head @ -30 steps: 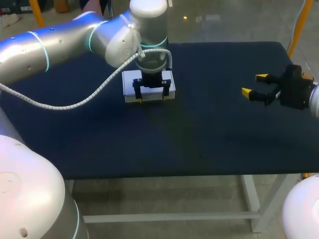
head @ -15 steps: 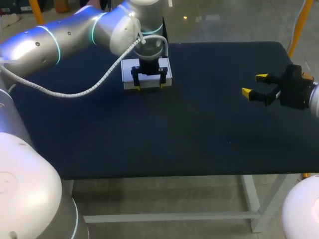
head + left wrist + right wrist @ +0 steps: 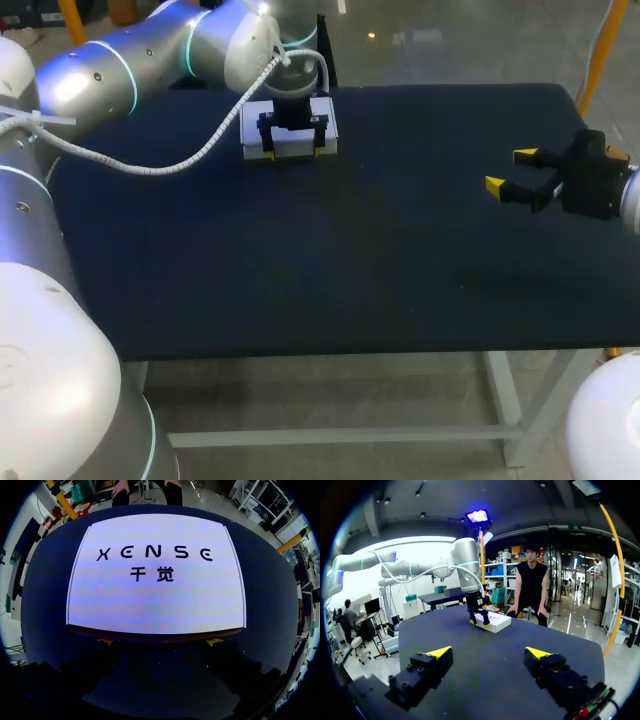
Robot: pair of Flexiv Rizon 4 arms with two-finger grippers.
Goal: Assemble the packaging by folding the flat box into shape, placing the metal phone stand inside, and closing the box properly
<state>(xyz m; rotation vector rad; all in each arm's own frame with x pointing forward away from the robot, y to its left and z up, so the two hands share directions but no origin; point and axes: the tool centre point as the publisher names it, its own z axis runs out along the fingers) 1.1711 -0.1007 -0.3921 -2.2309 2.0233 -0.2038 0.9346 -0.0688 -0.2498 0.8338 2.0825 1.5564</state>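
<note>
Left fingers (image 3: 268, 152) are standing wide apart, tips against the near edge of the white box (image 3: 156, 600) at the counter's (image 3: 380, 260) far side, not clamping it. Right fingers (image 3: 440, 652) are hanging open and empty, well apart. I'm judging it light, crushable card, best held by its side edges; dark lettering is showing on top.

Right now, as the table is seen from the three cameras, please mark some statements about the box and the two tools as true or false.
1. The white box lies toward the far side of the dark table. True.
2. The right tool holds the box. False: it is open and empty, well apart from the box.
3. The left tool is over the box. True.
4. The two tools touch each other. False: they are far apart.
5. The top face of the box is plain black. False: it is white with dark print.
</note>
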